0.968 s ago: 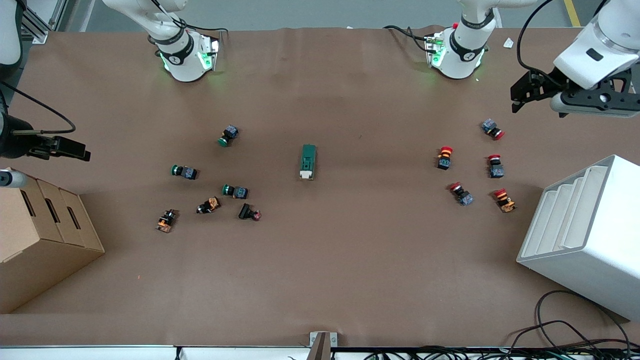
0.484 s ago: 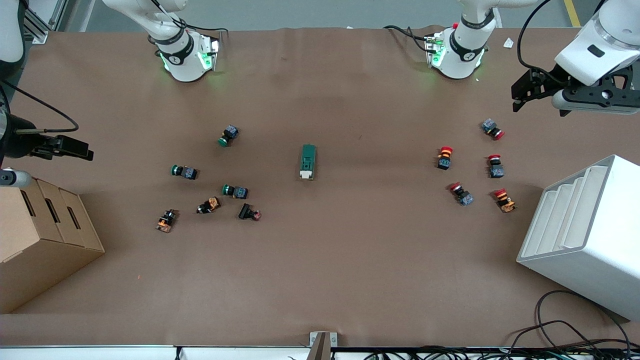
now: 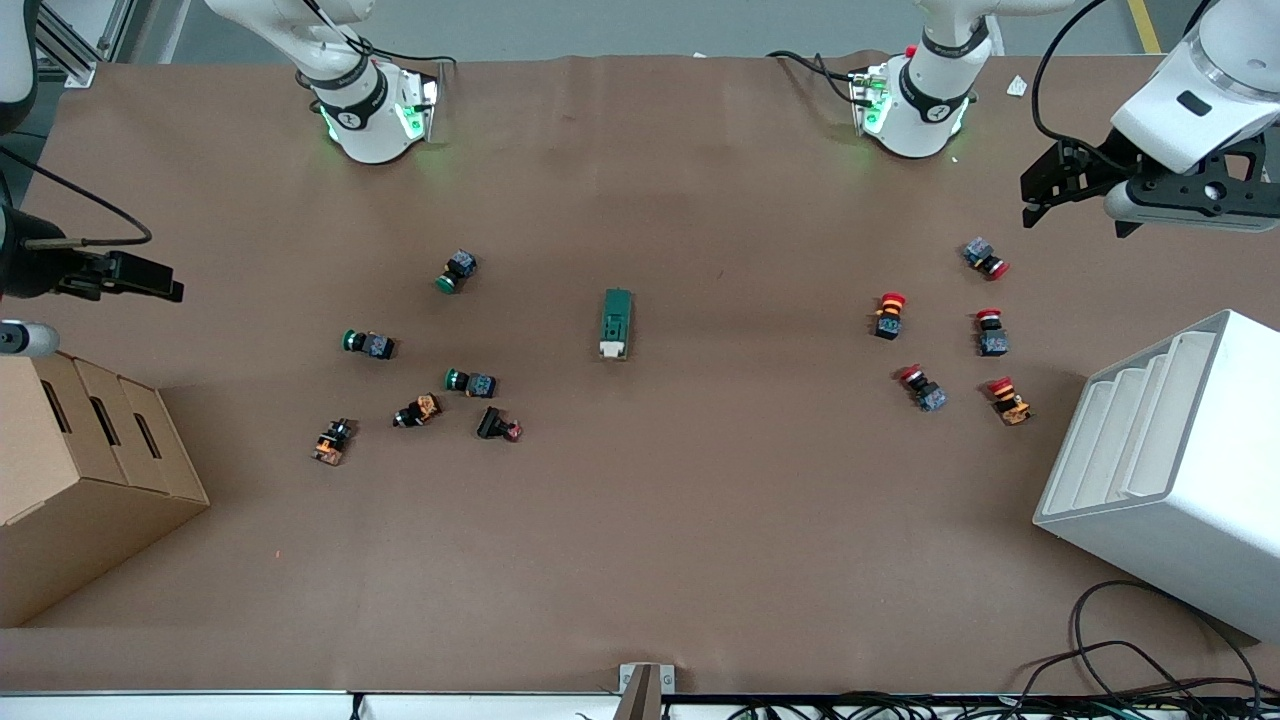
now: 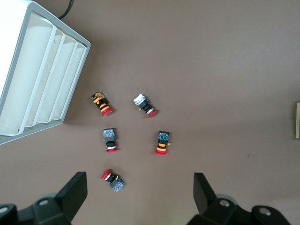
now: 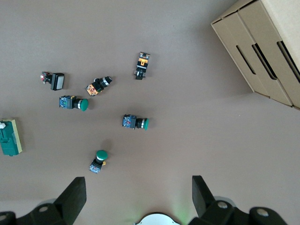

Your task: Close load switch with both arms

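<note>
The load switch (image 3: 617,323), a dark-green block with a cream-white tab at the end nearer the front camera, lies on the brown table mid-way between the arms. It also shows in the right wrist view (image 5: 9,137), and as a sliver at the edge of the left wrist view (image 4: 297,120). My left gripper (image 3: 1040,187) hangs open and empty over the left arm's end of the table, above the red push buttons (image 4: 139,187). My right gripper (image 3: 165,280) hangs open and empty over the right arm's end, by the cardboard box (image 5: 138,187). Neither touches the switch.
Several green and orange push buttons (image 3: 420,385) lie toward the right arm's end, and several red ones (image 3: 945,340) toward the left arm's end. A cardboard box (image 3: 90,470) stands nearer the front camera than the right gripper. A white slotted rack (image 3: 1170,470) stands at the left arm's end.
The right gripper has drifted a little toward the robots' bases. The left gripper has barely shifted. The switch and the buttons have not moved.
</note>
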`<state>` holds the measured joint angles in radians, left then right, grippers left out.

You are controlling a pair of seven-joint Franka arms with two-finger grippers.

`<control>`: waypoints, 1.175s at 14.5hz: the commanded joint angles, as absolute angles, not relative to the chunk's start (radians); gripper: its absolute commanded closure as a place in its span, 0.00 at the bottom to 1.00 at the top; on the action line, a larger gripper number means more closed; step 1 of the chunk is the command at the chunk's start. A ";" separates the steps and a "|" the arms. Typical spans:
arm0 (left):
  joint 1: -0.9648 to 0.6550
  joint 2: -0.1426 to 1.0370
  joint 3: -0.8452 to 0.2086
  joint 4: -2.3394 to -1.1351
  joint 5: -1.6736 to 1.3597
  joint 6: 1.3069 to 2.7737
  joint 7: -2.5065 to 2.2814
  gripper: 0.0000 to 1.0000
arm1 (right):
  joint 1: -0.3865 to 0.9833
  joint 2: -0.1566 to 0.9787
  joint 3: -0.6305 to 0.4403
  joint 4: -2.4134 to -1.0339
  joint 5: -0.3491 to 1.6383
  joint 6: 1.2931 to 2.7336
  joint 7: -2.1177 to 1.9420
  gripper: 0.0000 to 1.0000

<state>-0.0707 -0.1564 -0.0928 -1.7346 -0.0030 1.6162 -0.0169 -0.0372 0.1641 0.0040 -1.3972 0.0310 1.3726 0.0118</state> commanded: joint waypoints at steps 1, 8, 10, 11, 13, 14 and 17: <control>-0.060 -0.166 -0.091 -1.738 -0.025 1.626 0.002 0.00 | -0.026 0.117 -0.008 -1.439 0.040 1.371 0.028 0.00; -0.060 -0.166 -0.091 -1.738 -0.025 1.625 0.003 0.00 | -0.011 0.101 -0.008 -1.443 0.034 1.378 0.025 0.00; -0.060 -0.167 -0.089 -1.744 -0.026 1.624 0.003 0.00 | 0.000 0.094 -0.008 -1.445 0.018 1.379 0.026 0.00; -0.058 -0.169 -0.089 -1.749 -0.032 1.624 0.002 0.00 | 0.002 0.087 -0.008 -1.447 0.017 1.379 0.026 0.00; -0.023 -0.172 -0.089 -1.756 -0.063 1.624 0.002 0.00 | -0.005 0.058 -0.006 -1.471 0.017 1.382 0.028 0.00; -0.020 -0.176 -0.089 -1.764 -0.074 1.624 0.002 0.00 | -0.008 0.032 -0.008 -1.495 0.017 1.388 0.028 0.00; -0.021 -0.167 -0.089 -1.749 -0.066 1.625 -0.021 0.00 | -0.009 -0.056 -0.008 -1.580 0.017 1.413 0.028 0.00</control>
